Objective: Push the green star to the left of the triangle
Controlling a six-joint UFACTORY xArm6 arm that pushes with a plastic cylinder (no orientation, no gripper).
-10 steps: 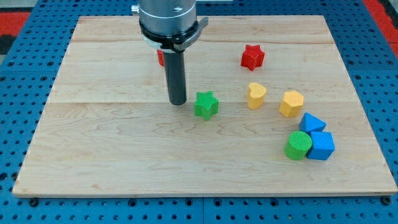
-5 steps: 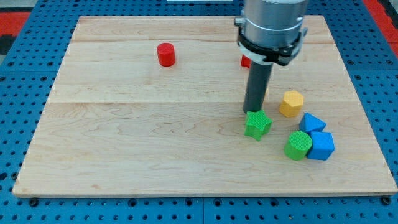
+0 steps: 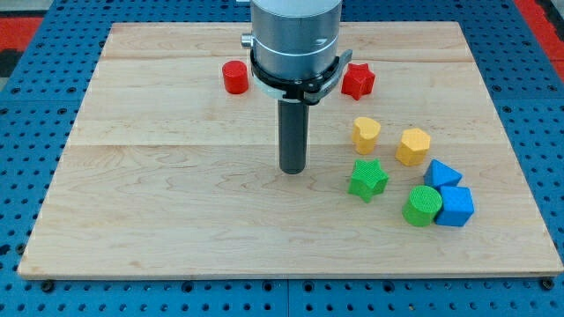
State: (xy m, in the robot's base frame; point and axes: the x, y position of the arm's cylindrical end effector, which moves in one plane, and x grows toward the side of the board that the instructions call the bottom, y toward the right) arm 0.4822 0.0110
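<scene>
On pale wooden desk (image 3: pixel 159 194), green star-shaped block (image 3: pixel 367 179) sat left of blue triangular block (image 3: pixel 440 172), apart. Rod end effector bore no jaws; my tip (image 3: pixel 293 170) stood left of star, clear. Risk: rightward push too long, star jamming green cylinder block (image 3: pixel 423 205).

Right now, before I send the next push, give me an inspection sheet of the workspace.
Surface: wooden board, flat, on a blue pegboard.
Job's things: green star left of the blue triangle, with a gap between them.
Clutter: red cylinder, red star, yellow heart, yellow hexagon, green cylinder touching blue cube.
End effector: my tip is on the board, left of the green star, not touching it.
Cables: nothing seen.
Surroundings: red patches at the view's top corners.
</scene>
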